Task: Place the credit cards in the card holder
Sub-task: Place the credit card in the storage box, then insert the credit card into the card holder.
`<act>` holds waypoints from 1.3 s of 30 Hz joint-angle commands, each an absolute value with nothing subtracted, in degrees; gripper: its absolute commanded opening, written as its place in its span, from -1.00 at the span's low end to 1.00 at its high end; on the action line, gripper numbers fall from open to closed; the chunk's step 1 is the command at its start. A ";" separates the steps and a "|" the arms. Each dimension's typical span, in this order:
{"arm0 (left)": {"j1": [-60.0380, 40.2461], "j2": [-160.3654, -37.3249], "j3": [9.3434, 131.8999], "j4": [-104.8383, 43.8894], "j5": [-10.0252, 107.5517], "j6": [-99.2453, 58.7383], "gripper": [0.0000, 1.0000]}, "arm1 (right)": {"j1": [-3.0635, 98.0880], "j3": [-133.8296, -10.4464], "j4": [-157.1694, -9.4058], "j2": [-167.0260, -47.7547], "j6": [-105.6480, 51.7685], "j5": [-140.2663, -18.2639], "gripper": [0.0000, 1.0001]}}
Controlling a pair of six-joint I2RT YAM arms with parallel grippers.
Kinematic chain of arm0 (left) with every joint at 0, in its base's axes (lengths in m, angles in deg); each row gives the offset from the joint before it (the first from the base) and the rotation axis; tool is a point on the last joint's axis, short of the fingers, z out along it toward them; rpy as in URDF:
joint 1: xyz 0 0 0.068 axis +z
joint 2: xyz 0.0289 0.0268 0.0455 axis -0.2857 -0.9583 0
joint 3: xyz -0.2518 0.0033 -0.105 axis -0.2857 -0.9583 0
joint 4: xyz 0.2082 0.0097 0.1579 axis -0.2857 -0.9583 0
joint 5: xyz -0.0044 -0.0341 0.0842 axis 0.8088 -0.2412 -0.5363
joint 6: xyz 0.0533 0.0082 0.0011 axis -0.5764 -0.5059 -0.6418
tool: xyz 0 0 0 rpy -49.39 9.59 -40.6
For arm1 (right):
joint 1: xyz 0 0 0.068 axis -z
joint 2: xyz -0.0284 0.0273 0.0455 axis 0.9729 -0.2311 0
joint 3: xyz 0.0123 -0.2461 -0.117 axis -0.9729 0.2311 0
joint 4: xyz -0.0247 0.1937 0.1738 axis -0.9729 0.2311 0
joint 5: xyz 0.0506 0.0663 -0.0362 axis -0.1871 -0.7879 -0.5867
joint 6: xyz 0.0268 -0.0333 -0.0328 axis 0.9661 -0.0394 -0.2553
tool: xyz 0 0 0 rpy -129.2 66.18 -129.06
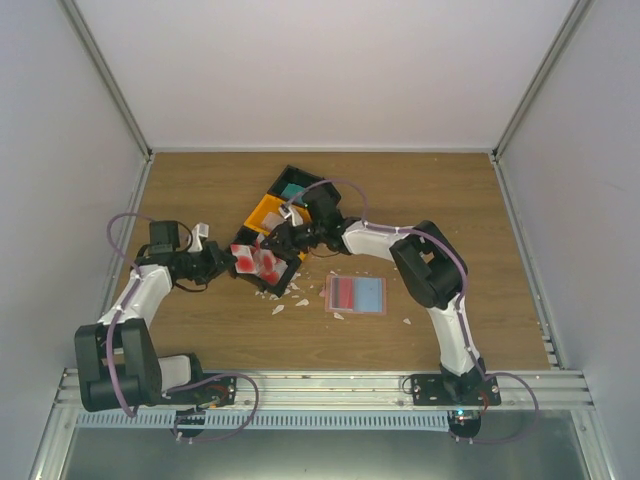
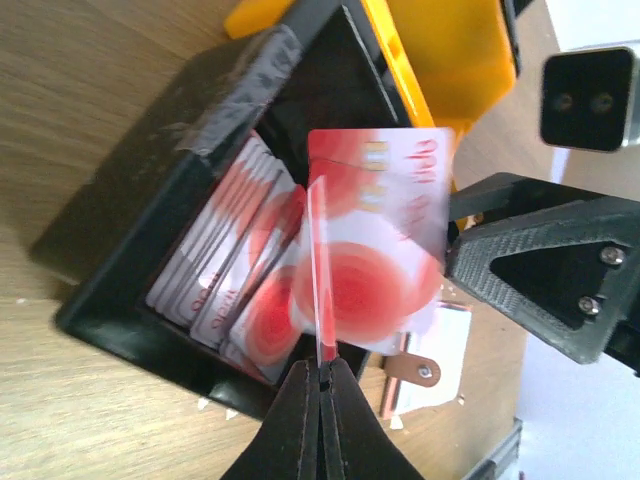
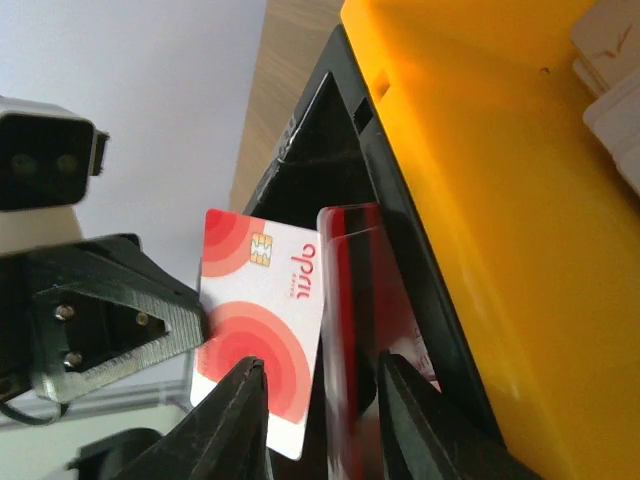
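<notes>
Pinching tight, L gripper (image 2: 320, 375) has its jaws closed on the bottom edge of a red-and-white card (image 2: 320, 280). It's held edge-up, prob. so it comes clear of the stack (image 2: 215, 270) packed upright in the black compartment (image 2: 110, 300) of the tray (image 1: 268, 212). R gripper (image 3: 322, 380) sits opp., jaws apart w/ a second card (image 3: 345, 290) edge-on between them. That one isn't clamped as far as I can see; my guess is it's there to split the pair. Card holder (image 1: 356, 295) lies open flat on the table (image 1: 450, 200), pockets up for loading, close beside the tray. Paper scraps (image 1: 278, 308) litter the wood between.
</notes>
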State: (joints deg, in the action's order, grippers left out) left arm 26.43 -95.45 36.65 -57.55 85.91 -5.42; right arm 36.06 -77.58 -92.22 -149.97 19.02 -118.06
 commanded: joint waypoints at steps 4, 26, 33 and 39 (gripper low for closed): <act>26.89 -90.13 40.38 -62.74 75.29 -6.20 -1.00 | 34.06 -81.07 -77.20 -149.32 8.73 -104.57 -0.20; 5.67 -85.57 40.57 -39.44 91.41 6.11 -1.00 | 39.28 -43.70 -95.32 -107.01 5.10 -96.75 0.35; -8.85 -93.59 40.11 -27.19 84.44 11.26 -1.00 | 41.22 -34.74 -87.33 -94.21 6.88 -88.48 0.33; -16.66 -100.80 40.77 -22.42 78.90 13.26 -1.00 | 41.54 -29.85 -83.32 -87.85 8.98 -83.56 0.27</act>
